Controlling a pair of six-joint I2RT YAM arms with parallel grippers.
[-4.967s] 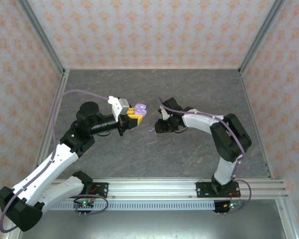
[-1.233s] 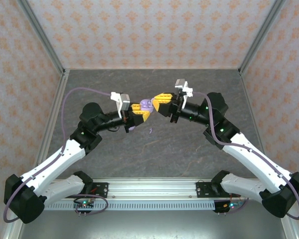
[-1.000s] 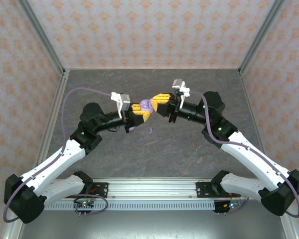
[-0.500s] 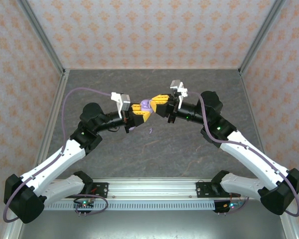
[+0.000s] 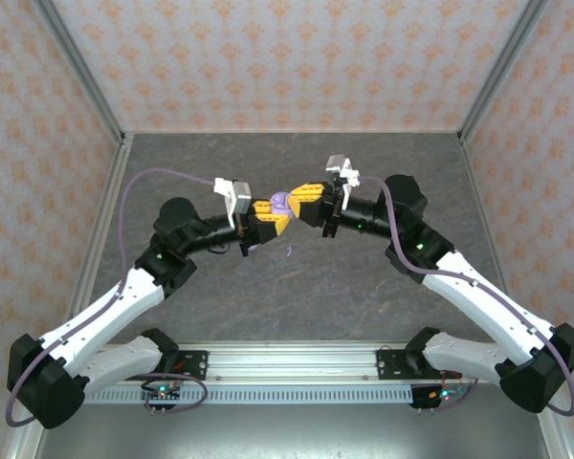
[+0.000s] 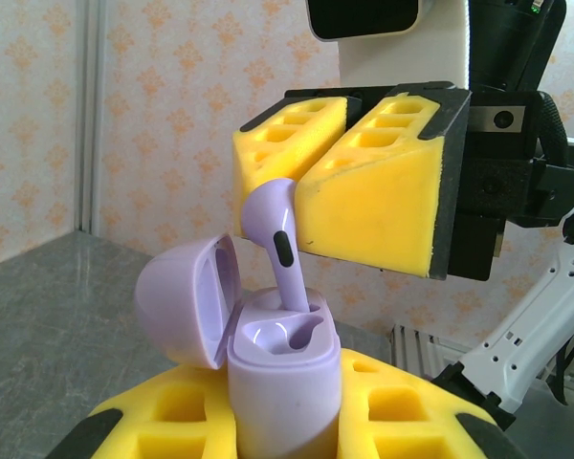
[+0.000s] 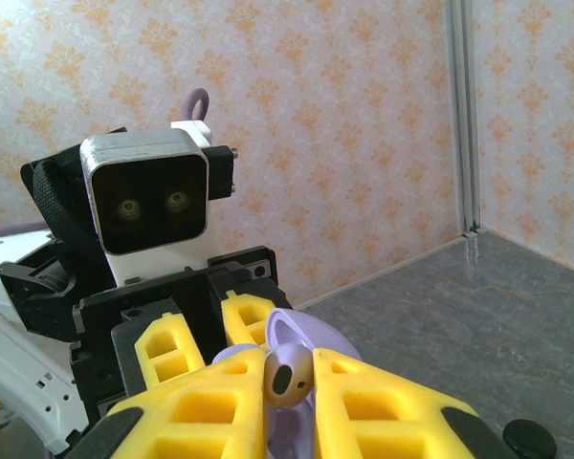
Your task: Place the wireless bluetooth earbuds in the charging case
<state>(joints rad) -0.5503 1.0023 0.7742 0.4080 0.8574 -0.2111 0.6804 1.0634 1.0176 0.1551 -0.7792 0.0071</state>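
Observation:
My left gripper (image 5: 266,218) is shut on a lilac charging case (image 6: 283,378), held upright above the table. Its lid (image 6: 187,304) is swung open to the left. A lilac earbud (image 6: 274,234) is pinched at its head by my right gripper (image 5: 304,199), with its stem reaching down into the case's far slot. The near slot of the case is empty. In the right wrist view the earbud's head (image 7: 288,375) sits between my yellow pads (image 7: 383,402), with the open lid (image 7: 318,337) behind. A tiny lilac earbud (image 5: 288,252) lies on the table below the two grippers.
The grey tabletop (image 5: 364,287) is bounded by patterned walls and metal corner posts (image 5: 493,81). An aluminium rail (image 5: 297,361) runs along the near edge by the arm bases. Both arms meet at mid-table.
The right gripper has risen high above the table and turned, bringing the earbud closer onto the case. The left gripper and the case have held still.

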